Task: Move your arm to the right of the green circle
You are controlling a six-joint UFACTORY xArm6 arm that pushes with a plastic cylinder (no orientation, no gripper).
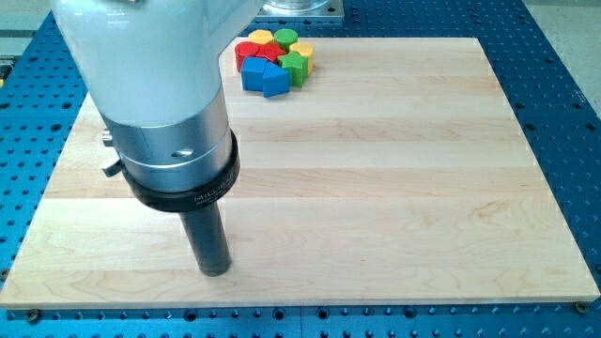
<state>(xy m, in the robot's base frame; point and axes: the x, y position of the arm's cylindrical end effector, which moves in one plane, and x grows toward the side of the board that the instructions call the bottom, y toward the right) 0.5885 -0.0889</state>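
Green circle block [285, 38], a small round, smooth, painted piece, sits near the view's top in a tight bunch of blocks on the bench. It is well apart from my tip [215, 269], which rests low on the board toward the view's left and bottom. From my tip, the green circle lies up and to the view's right. Being round, it has no long side and points no way that can be told.

Touching it on the view's left is a yellow hexagon block [261, 38], and to its right a yellow block [302, 49] whose shape is hard to make out. Just below sit a red block [266, 53] and a green block [295, 65] with notched edges like a star. A red round block [245, 50] is at the bunch's left side. At the front are a blue cube [254, 73] and a blue block with a pointed top [275, 83].

The end effector is a straight dark rod under a shiny metal ring and a big white arm body [150, 56]. It has no jaws, so it holds nothing and touches no block.

The bench [394, 188] is pale wood with long grain stripes, lying on a blue metal table with rows of holes [563, 75].
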